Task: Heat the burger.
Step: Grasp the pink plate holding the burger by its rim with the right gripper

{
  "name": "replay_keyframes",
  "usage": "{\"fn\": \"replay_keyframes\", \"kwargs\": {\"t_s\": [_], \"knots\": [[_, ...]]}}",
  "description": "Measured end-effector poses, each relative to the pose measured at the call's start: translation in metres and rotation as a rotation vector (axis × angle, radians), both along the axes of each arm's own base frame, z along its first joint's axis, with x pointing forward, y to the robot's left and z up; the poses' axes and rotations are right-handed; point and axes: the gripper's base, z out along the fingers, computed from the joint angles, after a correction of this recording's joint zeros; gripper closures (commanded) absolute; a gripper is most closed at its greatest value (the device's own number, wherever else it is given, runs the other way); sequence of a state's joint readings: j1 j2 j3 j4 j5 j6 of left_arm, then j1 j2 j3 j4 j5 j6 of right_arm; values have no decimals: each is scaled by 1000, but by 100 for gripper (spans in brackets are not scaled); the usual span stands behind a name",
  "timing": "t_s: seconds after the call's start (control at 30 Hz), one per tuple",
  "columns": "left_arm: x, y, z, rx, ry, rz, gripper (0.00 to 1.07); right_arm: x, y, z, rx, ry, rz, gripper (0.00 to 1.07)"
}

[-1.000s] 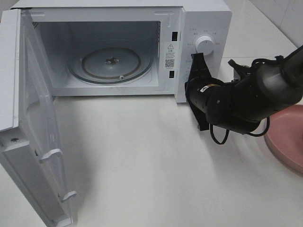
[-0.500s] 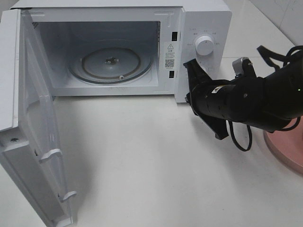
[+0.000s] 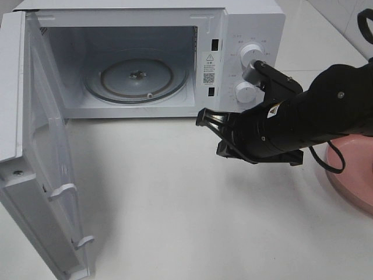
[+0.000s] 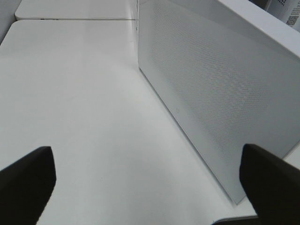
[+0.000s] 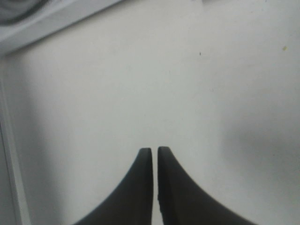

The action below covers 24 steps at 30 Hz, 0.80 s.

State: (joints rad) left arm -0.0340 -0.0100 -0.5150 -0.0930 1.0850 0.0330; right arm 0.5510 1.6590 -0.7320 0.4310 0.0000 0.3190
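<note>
- Microwave [image 3: 250,35] at the back of the white table [image 3: 175,210], seen from the exterior high view. Its door [image 3: 41,134] is swung wide to the left and the glass turntable [image 3: 137,76] lies bare inside. The right gripper [image 3: 205,119] hangs low over the table in front of the open cavity and carries nothing. Part of a pink plate [image 3: 355,175] shows at the right edge, behind the arm. The burger is not visible, and I cannot tell whether it sits on the hidden part of that plate. The left gripper is outside this view.
- Left wrist view: the left gripper [image 4: 145,152] is spread wide, one finger at each lower corner, with only bare table between them. The microwave's perforated open door [image 4: 211,93] stands just beside it. No burger here either.
- Right wrist view: the right gripper's fingers [image 5: 140,187] are pressed almost together with a hairline gap. They are empty and point at bare table near the microwave's front.
- Handling, as a judgement from the task alone:
  - A burger is likely light, soft and loosely stacked, so a hard pinch would dent the bun or push the filling out sideways.
  - The jaws would need to open wide first and close gently across its sides, low enough to catch the bottom bun with the layers.
  - It should then be carried level into the cavity.
</note>
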Motion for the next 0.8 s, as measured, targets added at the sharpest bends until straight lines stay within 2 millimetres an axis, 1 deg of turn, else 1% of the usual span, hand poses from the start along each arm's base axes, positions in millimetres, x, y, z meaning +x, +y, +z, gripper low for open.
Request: {"fn": "replay_keyframes", "kwargs": {"t_s": [0.03,0.07,0.13,0.17,0.2,0.23,0.3,0.33,0.4,0.43,0.47,0.5,0.53,0.57,0.6,0.63,0.67,0.7,0.73,0.77,0.8], "knots": [[0,0,0,0,0,0,7,-2,-1,1,-28,0,42,102],[0,0,0,0,0,0,7,-2,-1,1,-28,0,42,102],[0,0,0,0,0,0,7,-10,-4,6,-96,21,138,102],[0,0,0,0,0,0,7,-10,-4,6,-96,21,138,102],[0,0,0,0,0,0,7,-14,-7,10,-141,25,193,101],[0,0,0,0,0,0,7,-14,-7,10,-141,25,193,101],[0,0,0,0,0,0,7,-20,-13,17,-210,29,262,100],[0,0,0,0,0,0,7,-20,-13,17,-210,29,262,100],[0,0,0,0,0,0,7,-22,-25,25,-256,49,273,97],[0,0,0,0,0,0,7,-22,-25,25,-256,49,273,97],[0,0,0,0,0,0,7,-23,-36,28,-278,78,260,93],[0,0,0,0,0,0,7,-23,-40,30,-289,89,253,91],[0,0,0,0,0,0,7,-23,-40,30,-289,89,253,91],[0,0,0,0,0,0,7,-25,-50,33,-317,115,248,84],[0,0,0,0,0,0,7,-27,-58,36,-348,134,244,75],[0,0,0,0,0,0,7,-27,-58,36,-348,134,244,75],[0,0,0,0,0,0,7,-28,-62,37,-362,145,244,68],[0,0,0,0,0,0,7,-29,-69,39,-396,161,245,54],[0,0,0,0,0,0,7,-29,-69,39,-396,161,245,54],[0,0,0,0,0,0,7,-29,-73,39,-416,168,247,46],[0,0,0,0,0,0,7,-29,-79,39,-455,184,251,28]]}}
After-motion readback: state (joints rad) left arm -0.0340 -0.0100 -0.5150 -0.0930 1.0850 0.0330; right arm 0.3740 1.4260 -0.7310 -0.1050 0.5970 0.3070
